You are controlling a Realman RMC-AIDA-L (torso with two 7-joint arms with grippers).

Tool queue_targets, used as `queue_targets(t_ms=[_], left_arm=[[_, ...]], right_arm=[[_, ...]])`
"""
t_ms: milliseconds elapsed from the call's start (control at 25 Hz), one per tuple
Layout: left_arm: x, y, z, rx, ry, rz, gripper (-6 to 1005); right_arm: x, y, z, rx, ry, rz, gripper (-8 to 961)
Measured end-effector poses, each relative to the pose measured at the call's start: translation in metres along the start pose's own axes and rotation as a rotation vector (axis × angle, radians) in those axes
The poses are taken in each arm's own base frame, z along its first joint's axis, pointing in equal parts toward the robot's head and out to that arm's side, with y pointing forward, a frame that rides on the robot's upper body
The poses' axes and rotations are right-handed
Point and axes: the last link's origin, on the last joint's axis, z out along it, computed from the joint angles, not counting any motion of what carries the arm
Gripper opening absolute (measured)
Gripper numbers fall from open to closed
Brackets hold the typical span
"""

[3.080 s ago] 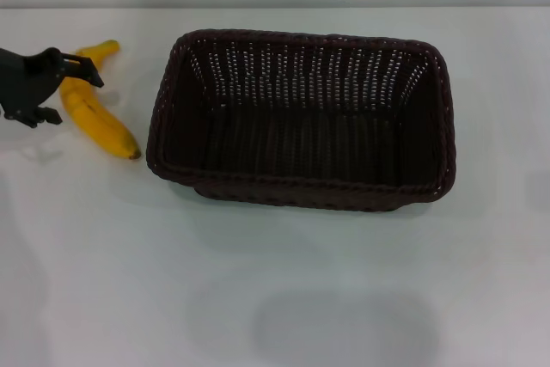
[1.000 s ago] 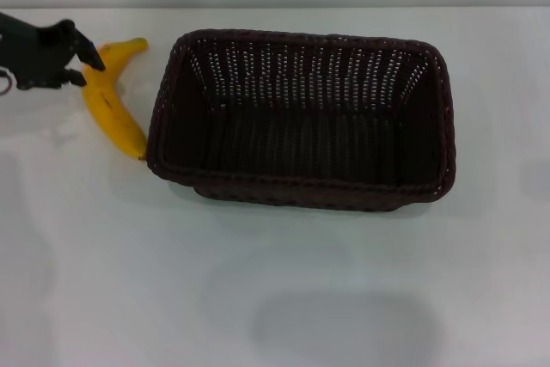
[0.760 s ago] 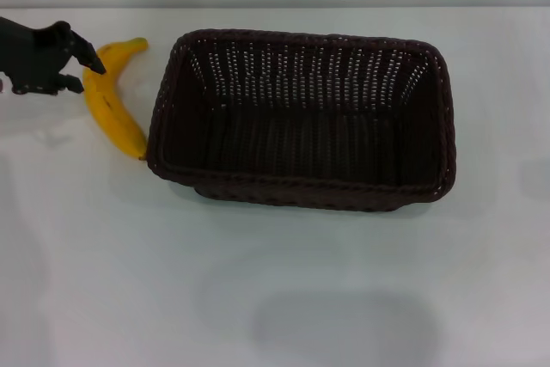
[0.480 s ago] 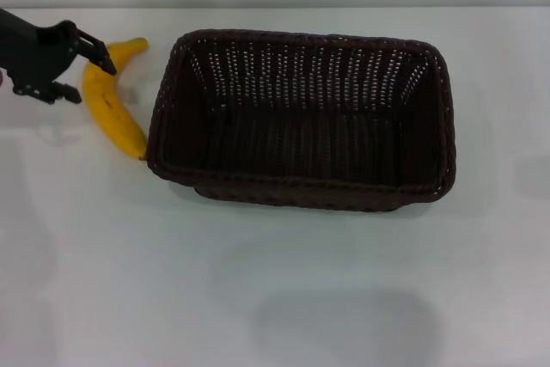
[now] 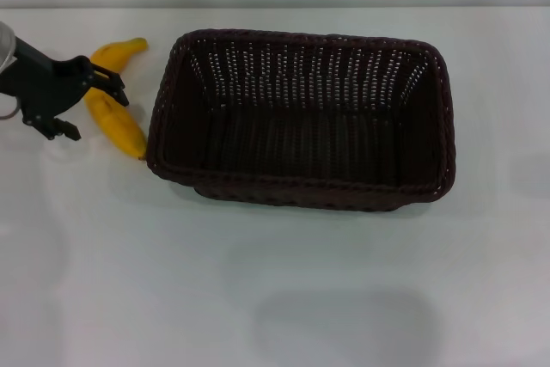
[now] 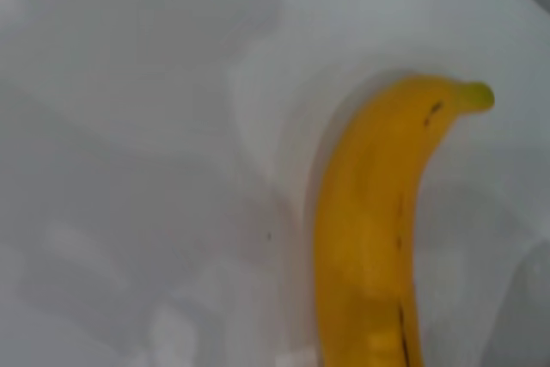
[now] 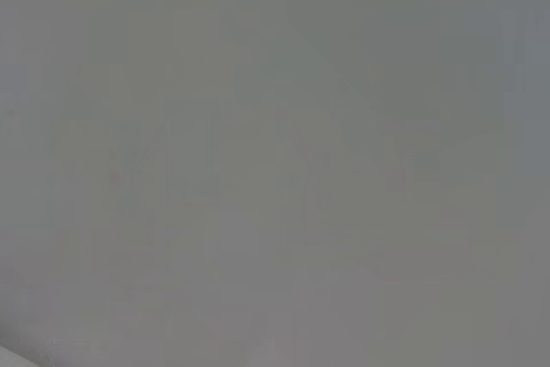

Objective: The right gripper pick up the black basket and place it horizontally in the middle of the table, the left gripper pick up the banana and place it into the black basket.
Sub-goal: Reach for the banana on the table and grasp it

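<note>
bananas: one banana (image 5: 120, 118), near the table's (image 5: 284, 290) left edge
baskets: one black basket (image 5: 301, 118), mid-table
grippers: one, the left gripper (image 5: 90, 105)

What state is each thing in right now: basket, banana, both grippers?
black basket: upright on the table, long side across, nothing inside.
banana: lying on the table just left of the basket, not lifted; its near tip is at the basket's corner.
left gripper: open, over the banana's middle.
right gripper: not in view.
</note>
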Motion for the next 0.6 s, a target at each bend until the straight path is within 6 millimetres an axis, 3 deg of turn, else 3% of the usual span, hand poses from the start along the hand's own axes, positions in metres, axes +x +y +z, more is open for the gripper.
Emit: queue_targets(t_ms=[120, 600], left_arm=[[0.002, -0.001, 0.005, -0.002, 0.024, -0.006, 876], [-0.009, 0.001, 0.028, -0.024, 0.029, -0.029, 833]], right_arm=[[0.001, 0.0, -0.001, -0.001, 0.002, -0.001, 348], [0.006, -0.001, -0.005, 0.005, 0.016, -0.008, 347]])
